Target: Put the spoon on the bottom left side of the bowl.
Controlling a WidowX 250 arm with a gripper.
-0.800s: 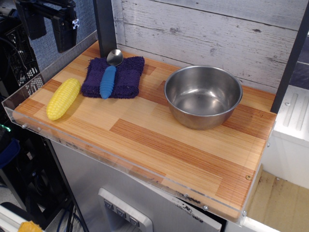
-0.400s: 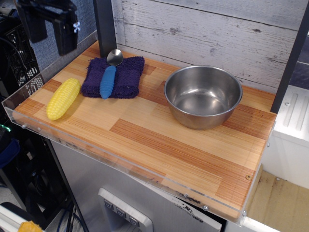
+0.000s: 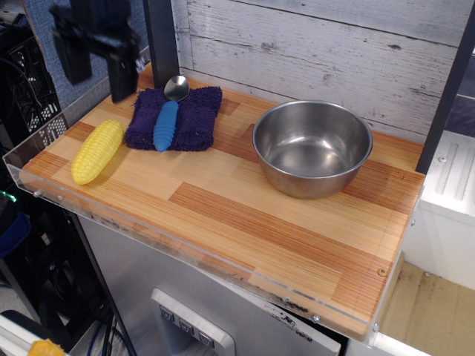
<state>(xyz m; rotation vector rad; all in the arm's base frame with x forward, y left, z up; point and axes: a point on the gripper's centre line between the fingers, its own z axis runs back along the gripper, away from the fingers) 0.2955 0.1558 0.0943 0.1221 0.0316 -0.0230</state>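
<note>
Right, spoon point(image 3: 165, 119) lies flat on the dark blue cloth point(image 3: 177, 117) at back left of the wooden table point(image 3: 245, 215), metal scoop toward the wall, blue ribbed handle pointing at the front edge. Probably light and rigid. The scoop looks slick and curved, a bad place to pinch; the thick ribbed handle should give grip, so take it mid-handle, fingers across its width. The soft cloth under it may give a little, or snag a fingertip.

Gripper point(image 3: 95, 67) hangs above the table's back-left corner, left of the cloth, fingers spread apart, holding nothing. Not over the spoon yet.

Bowl point(image 3: 312, 147) stands upright and empty, right of the cloth, well apart from the spoon. The drop spot, bare wood off the bowl's lower left, is free.

Around:
- Yellow toy corn cob point(image 3: 97, 150), just left of the cloth, near the handle end; the 1 thing a wide finger could clip.
- Black post point(image 3: 161, 37) right behind the scoop, limits approach from the rear.
- Clear lip along the table's edge, no issue for the carry.
</note>
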